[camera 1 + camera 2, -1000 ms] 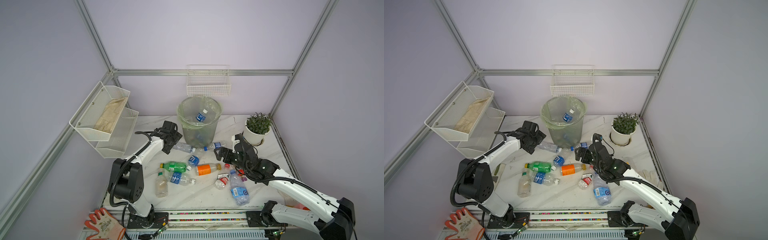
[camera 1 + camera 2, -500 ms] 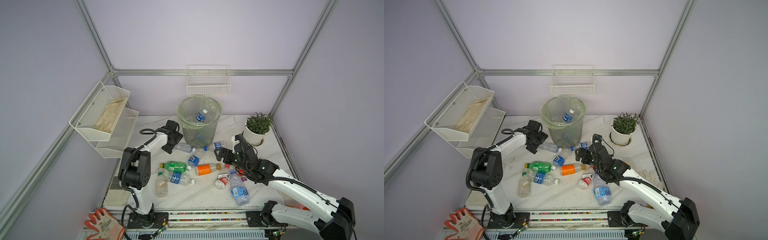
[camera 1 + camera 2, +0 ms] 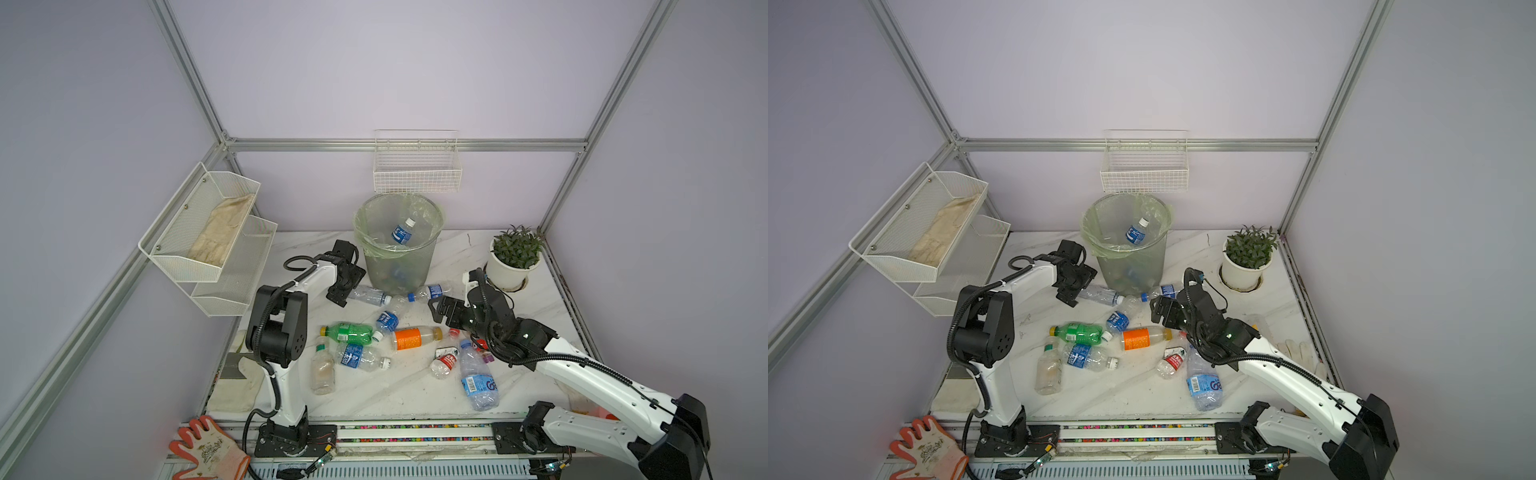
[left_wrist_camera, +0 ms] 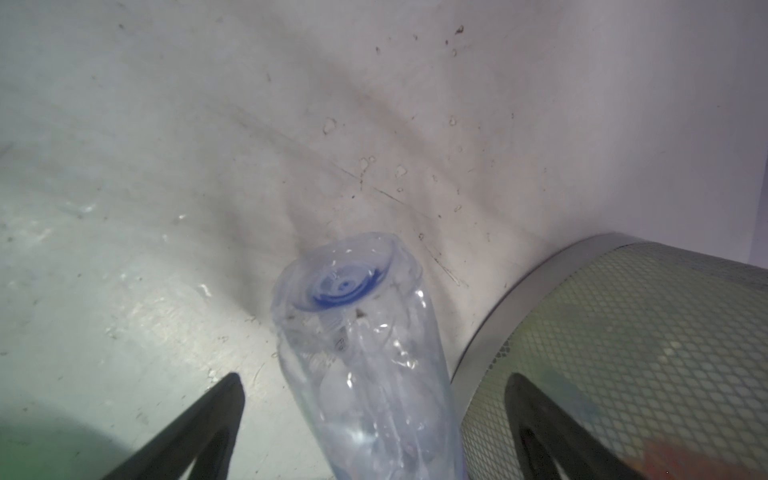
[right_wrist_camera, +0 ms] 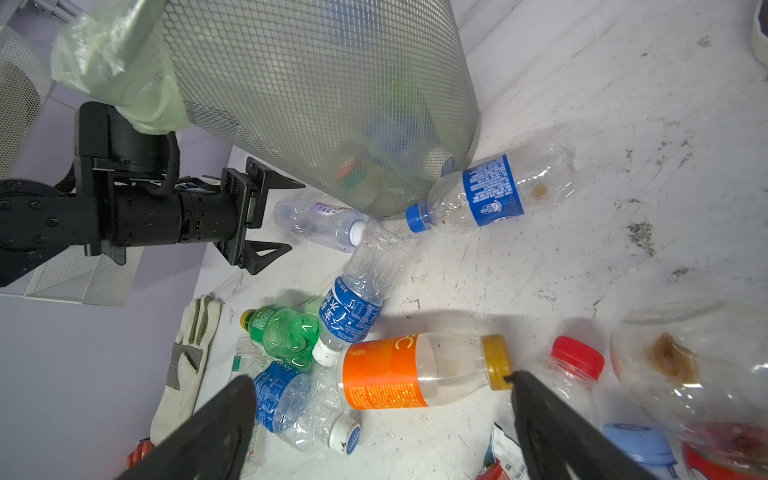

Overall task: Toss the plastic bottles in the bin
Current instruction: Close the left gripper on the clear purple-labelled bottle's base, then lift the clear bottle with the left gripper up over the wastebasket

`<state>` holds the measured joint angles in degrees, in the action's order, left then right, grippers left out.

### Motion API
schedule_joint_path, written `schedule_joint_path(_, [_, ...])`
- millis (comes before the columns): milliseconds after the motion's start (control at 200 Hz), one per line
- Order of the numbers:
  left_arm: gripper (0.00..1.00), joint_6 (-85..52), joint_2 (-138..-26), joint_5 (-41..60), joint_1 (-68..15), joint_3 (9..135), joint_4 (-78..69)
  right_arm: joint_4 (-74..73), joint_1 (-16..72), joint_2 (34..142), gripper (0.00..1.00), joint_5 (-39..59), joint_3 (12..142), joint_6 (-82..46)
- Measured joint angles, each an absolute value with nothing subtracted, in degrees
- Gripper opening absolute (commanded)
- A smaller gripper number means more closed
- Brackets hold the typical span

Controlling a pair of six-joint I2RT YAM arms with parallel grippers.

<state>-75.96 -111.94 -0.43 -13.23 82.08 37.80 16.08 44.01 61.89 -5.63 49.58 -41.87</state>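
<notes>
Clear crumpled bottle (image 4: 365, 374), blue-tinted base, lying on tabletop (image 4: 208, 166) beside mesh bin (image 4: 623, 324); left fingers (image 4: 222, 401) spread astride it. Right fingers (image 5: 540, 415) spread above orange-label bottle (image 5: 415, 370).

Plastic bottles (image 3: 415, 337) lie scattered beside the upright mesh bin (image 3: 422, 259), several inside

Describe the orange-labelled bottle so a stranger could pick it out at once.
Find the grey mesh bin at the back, then look in front of it at the scattered bottles. In a top view, the orange-label bottle lies on its side amid them, immediately right of the green bottle. It alone carries a bright orange label and a yellow cap.
</notes>
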Motion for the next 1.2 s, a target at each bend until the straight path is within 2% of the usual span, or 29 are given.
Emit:
schedule_joint_path(95, [0.85, -76.1, -113.1, -0.1, -13.2, 82.4, 38.7, 16.1, 44.0, 61.9, 0.97, -5.7, 49.6, -41.8])
schedule_joint_path(170, [0.76, -76.2, -114.1, 0.3, -13.2, 82.6, 39.2, 16.1, 44.0, 62.0, 0.97, -5.7, 49.6, -41.7])
schedule_joint_path(320, [0.48, -76.5, -115.2, 0.7, -13.2, 82.7, 40.1, 16.1, 44.0, 62.0, 0.97, -5.8, 49.7, -41.7])
schedule_joint_path(505, [0.2, -76.4, -114.4, 0.3, -13.1, 82.7, 40.6, 16.1, 44.0, 62.0, 0.97, -6.0, 49.8, -41.7])
schedule_joint_path(585, [0.12, -76.4, -113.6, -0.2, -13.1, 82.7, 41.0, 16.1, 44.0, 62.0, 0.97, -6.2, 49.9, -41.7])
schedule_joint_path(640, [0.1, -76.4, -112.8, -0.5, -13.0, 82.7, 41.2, 16.1, 44.0, 62.0, 0.97, -6.2, 49.9, -41.7])
schedule_joint_path(725, [0.0, -76.4, -111.2, -1.0, -12.7, 82.7, 41.5, 16.1, 44.0, 62.0, 0.97, -6.2, 49.9, -41.7])
schedule_joint_path(1200, [0.0, -77.0, -95.3, -4.2, -12.3, 82.7, 42.7, 16.9, 44.0, 59.8, 0.97, -6.4, 49.9, -42.0])
